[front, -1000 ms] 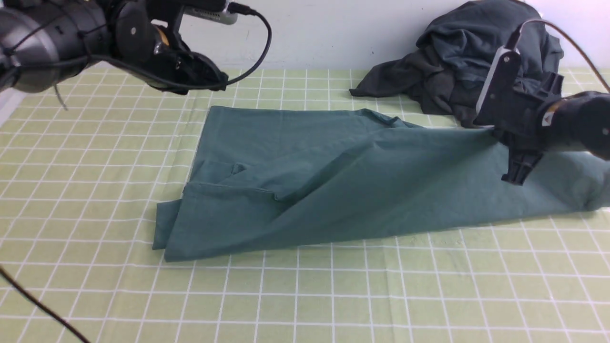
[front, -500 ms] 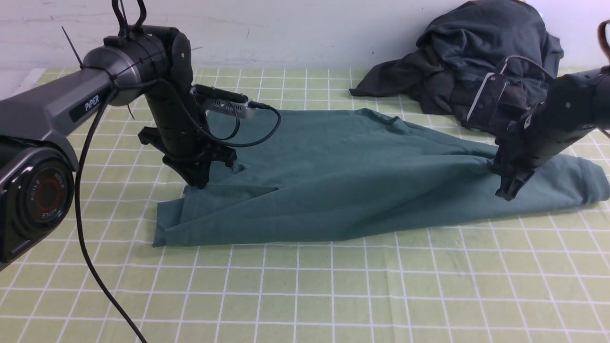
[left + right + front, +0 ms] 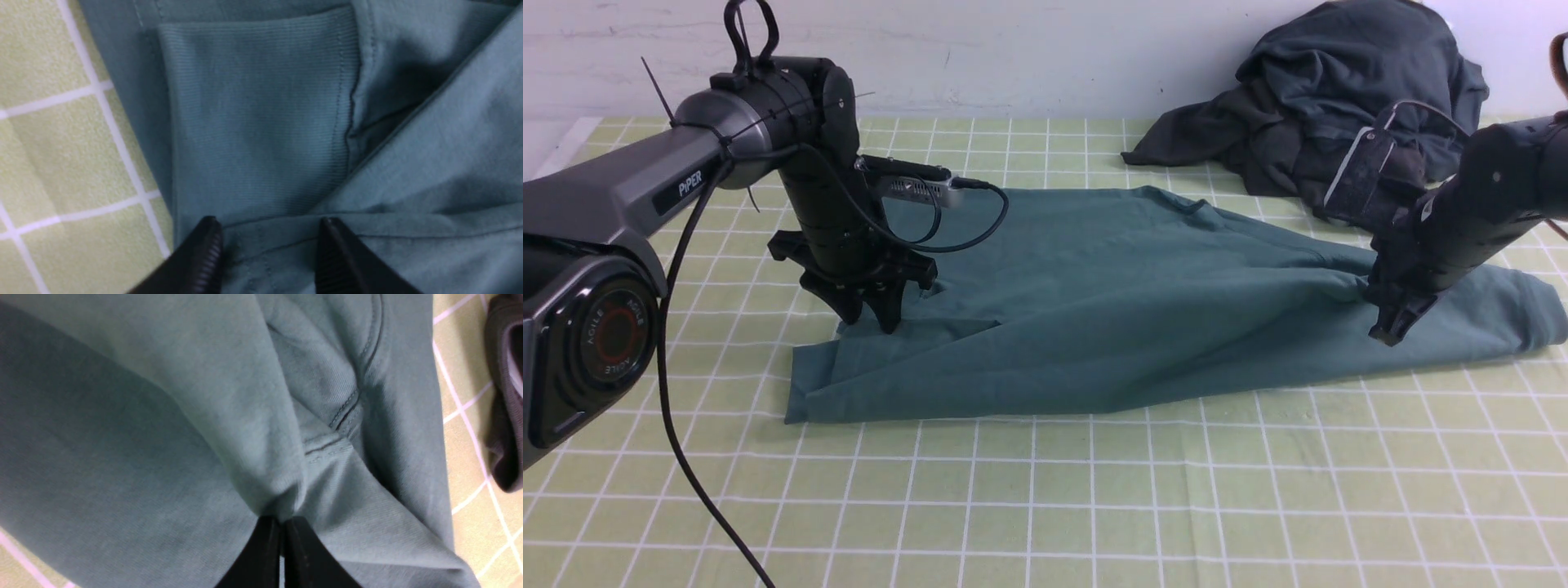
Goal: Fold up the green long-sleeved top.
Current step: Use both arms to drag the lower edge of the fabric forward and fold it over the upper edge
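**A:** Since it's plain jersey, how do you reckon the green long-sleeved top (image 3: 1111,302) will handle?

**B:** Soft and light, I'd judge. It drapes and wrinkles, so it should sag from any pinch and drag on the checked tabletop (image 3: 1045,506) rather than move as one piece. It's best taken at a hem, cuff or folded edge, where the layers give the jaws something to bite.

**A:** Where does it lie?

**B:** Spread across the middle of the tabletop, partly folded over itself, and apart from the dark garments (image 3: 1339,106) heaped at the far right.

**A:** And the left end effector (image 3: 870,320)?

**B:** It's down at the top's left end with its jaws apart and its tips on or just above the cloth. The left wrist view shows them straddling a folded edge just beside the ribbed cuff (image 3: 261,114), with nothing pinched.

**A:** The right end effector (image 3: 1388,331)?

**B:** It's at the top's right end, clamped on a gathered tuck of fabric that bunches into its tips.

**A:** Any worry?

**B:** A single-layer pinch might slip free.
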You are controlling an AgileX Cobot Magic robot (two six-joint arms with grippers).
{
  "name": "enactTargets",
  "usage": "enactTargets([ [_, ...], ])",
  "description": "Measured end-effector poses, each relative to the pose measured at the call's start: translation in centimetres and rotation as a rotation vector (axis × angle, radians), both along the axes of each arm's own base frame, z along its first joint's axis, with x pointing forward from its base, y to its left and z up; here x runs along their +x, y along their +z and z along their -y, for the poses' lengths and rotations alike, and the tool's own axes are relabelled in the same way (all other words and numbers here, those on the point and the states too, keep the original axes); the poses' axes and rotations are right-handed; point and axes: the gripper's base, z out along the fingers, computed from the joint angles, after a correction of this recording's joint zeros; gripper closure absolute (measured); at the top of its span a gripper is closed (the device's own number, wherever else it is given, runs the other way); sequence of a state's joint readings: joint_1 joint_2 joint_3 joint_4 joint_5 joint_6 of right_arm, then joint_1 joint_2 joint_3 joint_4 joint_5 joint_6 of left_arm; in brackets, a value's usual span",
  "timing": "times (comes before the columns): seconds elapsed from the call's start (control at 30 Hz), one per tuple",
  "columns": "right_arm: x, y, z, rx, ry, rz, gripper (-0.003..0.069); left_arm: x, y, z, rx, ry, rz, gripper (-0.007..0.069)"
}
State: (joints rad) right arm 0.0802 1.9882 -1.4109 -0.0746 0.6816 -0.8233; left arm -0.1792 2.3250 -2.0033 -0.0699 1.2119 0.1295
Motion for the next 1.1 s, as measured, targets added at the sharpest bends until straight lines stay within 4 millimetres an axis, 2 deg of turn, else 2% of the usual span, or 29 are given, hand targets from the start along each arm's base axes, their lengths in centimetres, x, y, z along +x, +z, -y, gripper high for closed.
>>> enactTargets([
  [0.07,0.0,0.0,0.0,0.007,-0.004,0.000,0.0659,0.0,0.0,0.0,0.000,-0.001,0.000,0.0447],
  [0.13,0.0,0.0,-0.1,0.014,-0.009,0.000,0.0659,0.0,0.0,0.0,0.002,-0.002,0.001,0.0558],
  [0.2,0.0,0.0,-0.1,0.017,-0.010,0.000,0.0659,0.0,0.0,0.0,0.002,-0.003,0.001,0.0596],
  [0.3,-0.1,0.0,-0.1,0.012,-0.010,-0.014,0.0659,-0.1,0.9,0.0,0.002,-0.031,0.021,0.0608],
  [0.43,-0.4,0.6,0.1,-0.014,0.000,-0.019,0.0659,-0.6,3.8,-0.1,-0.005,-0.046,0.079,0.0608],
  [0.5,-0.6,1.7,0.2,-0.028,0.008,0.006,0.0659,-1.1,6.6,-0.5,-0.008,-0.044,0.143,0.0608],
  [0.53,-0.6,2.3,0.3,-0.032,0.011,0.025,0.0659,-1.2,8.2,-0.8,-0.006,-0.036,0.207,0.0608],
  [0.6,-0.6,2.7,0.3,-0.042,0.018,0.049,0.0659,-1.0,9.4,-1.1,0.000,-0.031,0.283,0.0608],
  [0.67,-0.2,2.9,0.3,-0.050,0.032,0.100,0.0659,-0.1,11.0,-1.3,0.000,-0.007,0.453,0.0608],
  [0.73,0.3,2.8,0.3,-0.045,0.036,0.143,0.0659,0.8,11.4,-1.2,-0.012,0.013,0.559,0.0608],
  [0.87,1.4,2.6,0.5,-0.033,0.042,0.242,0.0659,2.4,10.6,-1.2,-0.036,0.061,0.666,0.0608],
  [1.0,3.0,2.3,1.0,-0.011,0.029,0.338,0.0659,3.9,8.8,-1.5,-0.050,0.105,0.734,0.0608],
  [1.1,4.6,1.4,1.0,0.000,0.031,0.385,0.0659,5.2,6.8,-1.7,-0.056,0.126,0.780,0.0608],
])
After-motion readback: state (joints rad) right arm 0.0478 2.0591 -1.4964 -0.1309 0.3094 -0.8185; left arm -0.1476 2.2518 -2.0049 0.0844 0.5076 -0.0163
